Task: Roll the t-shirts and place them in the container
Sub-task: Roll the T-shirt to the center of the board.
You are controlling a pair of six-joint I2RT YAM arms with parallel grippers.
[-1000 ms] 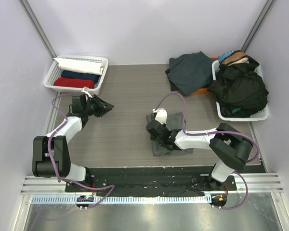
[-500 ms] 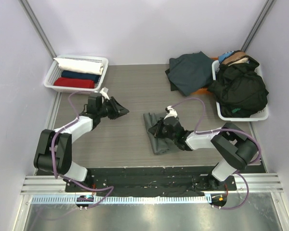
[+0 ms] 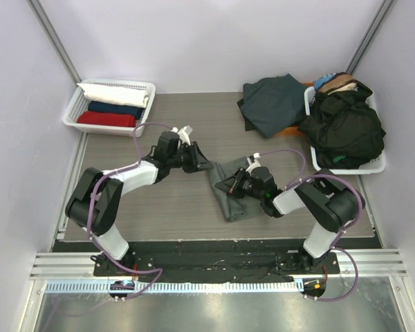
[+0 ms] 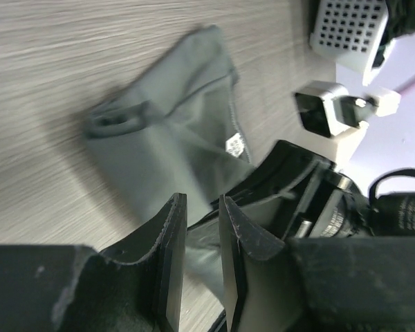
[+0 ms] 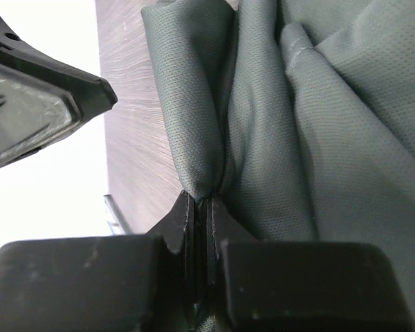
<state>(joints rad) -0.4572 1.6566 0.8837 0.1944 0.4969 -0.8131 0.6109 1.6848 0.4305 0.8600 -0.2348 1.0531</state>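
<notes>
right gripper (image 5: 197, 197) pinches a fold of the grey-green t-shirt (image 3: 228, 205), bunched mid-desk (image 3: 166, 207). left gripper (image 4: 202, 207) hovers beside its edge, jaws narrow, empty. looks like starting the roll; next, left needs a corner.

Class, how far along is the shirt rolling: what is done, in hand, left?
Done: three rolls, white, navy and red, lie in the left basket. In hand: the right claw pinches a fold of the grey-green shirt, the left claw close beside. Left: the dark teal shirt and the black heap in the right basket.
</notes>
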